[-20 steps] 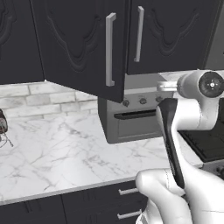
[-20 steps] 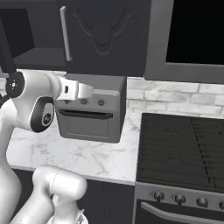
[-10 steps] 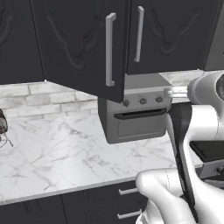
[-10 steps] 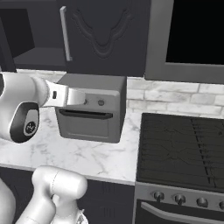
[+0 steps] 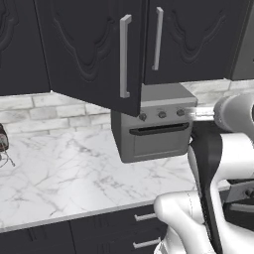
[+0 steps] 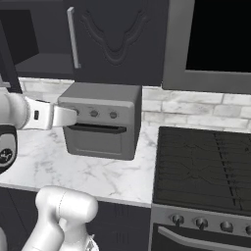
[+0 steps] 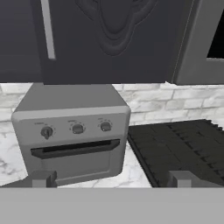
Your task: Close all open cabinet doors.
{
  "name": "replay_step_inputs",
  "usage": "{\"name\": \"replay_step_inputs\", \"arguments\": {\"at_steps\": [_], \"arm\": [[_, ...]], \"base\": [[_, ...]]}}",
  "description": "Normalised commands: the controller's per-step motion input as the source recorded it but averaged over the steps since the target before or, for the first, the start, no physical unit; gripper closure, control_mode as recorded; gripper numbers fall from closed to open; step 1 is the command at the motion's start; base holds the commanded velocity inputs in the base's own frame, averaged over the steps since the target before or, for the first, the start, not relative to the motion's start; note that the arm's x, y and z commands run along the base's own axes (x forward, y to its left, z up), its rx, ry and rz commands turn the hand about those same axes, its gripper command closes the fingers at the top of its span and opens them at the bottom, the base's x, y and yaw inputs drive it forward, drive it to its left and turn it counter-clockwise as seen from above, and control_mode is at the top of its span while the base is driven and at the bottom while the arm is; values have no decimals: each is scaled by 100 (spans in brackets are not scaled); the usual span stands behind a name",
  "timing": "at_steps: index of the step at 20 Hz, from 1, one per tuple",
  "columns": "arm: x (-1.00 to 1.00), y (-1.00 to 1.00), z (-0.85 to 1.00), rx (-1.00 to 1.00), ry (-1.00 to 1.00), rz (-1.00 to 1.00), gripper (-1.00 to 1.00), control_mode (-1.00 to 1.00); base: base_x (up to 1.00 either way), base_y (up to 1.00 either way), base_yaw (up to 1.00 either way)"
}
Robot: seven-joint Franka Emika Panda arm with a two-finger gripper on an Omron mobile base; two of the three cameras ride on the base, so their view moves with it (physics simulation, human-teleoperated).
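since a moment ago our arm has drawn back from the toaster oven point(image 5: 155, 128), whose front we now face in the hand view. our gripper point(image 7: 111, 179) stands wide open with nothing between its fingertips point(image 7: 43, 178). above the toaster oven, the open cabinet door point(image 5: 92, 52) juts out over the counter point(image 5: 64, 173); the closed cabinet door point(image 5: 191, 37) is beside it.

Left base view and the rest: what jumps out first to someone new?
The open cabinet door swung out over the marble counter, its silver handle toward the camera, with the closed cabinet door beside it. Right under them sits a grey toaster oven against the brick wall. In the right base view the black stove fills the right side, under a microwave.
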Motion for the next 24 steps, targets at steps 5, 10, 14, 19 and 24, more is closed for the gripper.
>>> {"name": "replay_step_inputs", "arguments": {"at_steps": [5, 10, 14, 19, 24], "arm": [[-45, 20, 11, 0, 0, 0, -100, -100], [-42, 21, 4, 0, 0, 0, -100, -100], [-26, 21, 0, 0, 0, 0, -100, -100], [-11, 35, 0, 0, -7, 0, -100, -100], [0, 43, 0, 0, -7, 0, -100, -100]], "base": [[0, 0, 0], [0, 0, 0], [0, 0, 0], [0, 0, 0], [0, 0, 0]]}}
